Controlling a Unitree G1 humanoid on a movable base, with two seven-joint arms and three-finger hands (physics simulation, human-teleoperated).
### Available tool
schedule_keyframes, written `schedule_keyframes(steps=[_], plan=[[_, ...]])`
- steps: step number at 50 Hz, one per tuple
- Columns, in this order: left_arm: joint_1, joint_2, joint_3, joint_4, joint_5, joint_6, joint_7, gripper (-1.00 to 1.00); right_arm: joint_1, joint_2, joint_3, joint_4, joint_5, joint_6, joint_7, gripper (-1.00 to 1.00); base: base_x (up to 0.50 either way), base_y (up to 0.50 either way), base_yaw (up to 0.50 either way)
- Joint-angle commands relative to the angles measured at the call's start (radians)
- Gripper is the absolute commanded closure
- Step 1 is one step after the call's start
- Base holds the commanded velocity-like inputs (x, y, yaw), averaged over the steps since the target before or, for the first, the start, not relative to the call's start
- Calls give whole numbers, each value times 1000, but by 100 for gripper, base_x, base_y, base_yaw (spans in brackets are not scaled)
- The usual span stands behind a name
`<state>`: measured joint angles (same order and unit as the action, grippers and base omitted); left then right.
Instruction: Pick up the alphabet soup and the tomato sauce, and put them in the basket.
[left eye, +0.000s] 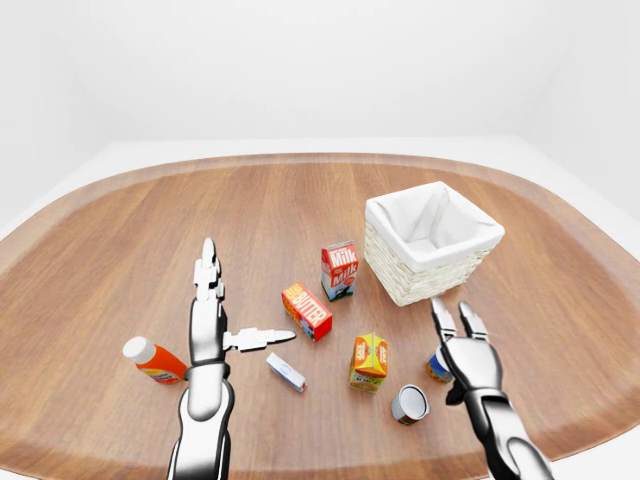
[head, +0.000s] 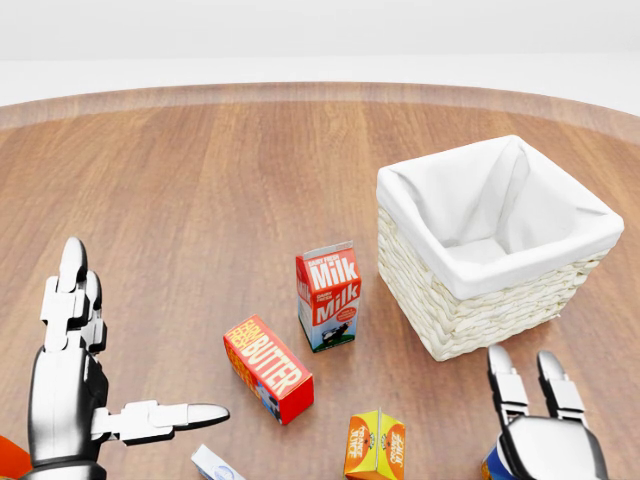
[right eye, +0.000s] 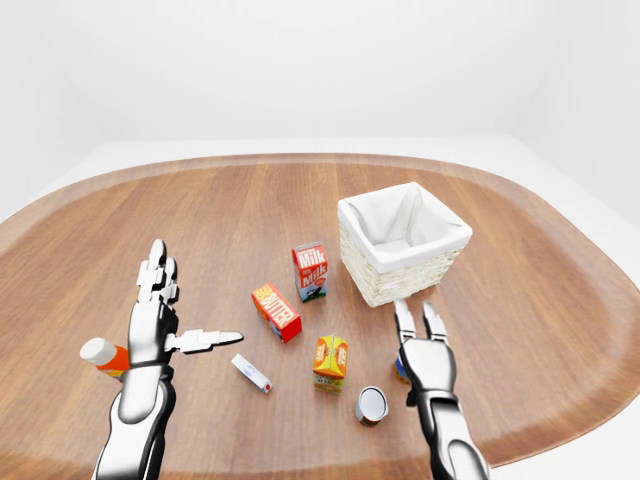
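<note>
A can with a blue and orange label (left eye: 434, 368) stands on the wooden table, mostly hidden under my right hand (left eye: 455, 332); I cannot read its label. That hand is open, fingers pointing toward the basket (left eye: 433, 243), palm just over the can. A second can (left eye: 409, 403) lies on its side to the lower left of the hand, its grey end facing me. The white-lined wicker basket is empty. My left hand (left eye: 228, 308) is open at the left, thumb spread, holding nothing.
A milk carton (left eye: 339, 270), a butter box (left eye: 307, 310) and an orange juice carton (left eye: 369, 361) lie between my hands. A small white box (left eye: 285, 371) and an orange bottle with a white cap (left eye: 153, 361) lie near my left arm.
</note>
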<state>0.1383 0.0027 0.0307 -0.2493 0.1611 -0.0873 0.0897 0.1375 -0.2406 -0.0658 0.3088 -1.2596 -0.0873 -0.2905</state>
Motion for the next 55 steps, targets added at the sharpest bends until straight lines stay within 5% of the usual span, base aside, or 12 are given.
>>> schedule_keyframes(steps=[1, 55], plan=[[-1, 0, 2, -2, 0, 0, 2, -100, -13, -8, 12, 8, -1, 0, -21, -100, 0, 0, 0], [-4, 0, 3, -4, -2, 0, 0, -100, -122, -53, 43, 251, 20, 0, -114, -100, 0, 0, 0]])
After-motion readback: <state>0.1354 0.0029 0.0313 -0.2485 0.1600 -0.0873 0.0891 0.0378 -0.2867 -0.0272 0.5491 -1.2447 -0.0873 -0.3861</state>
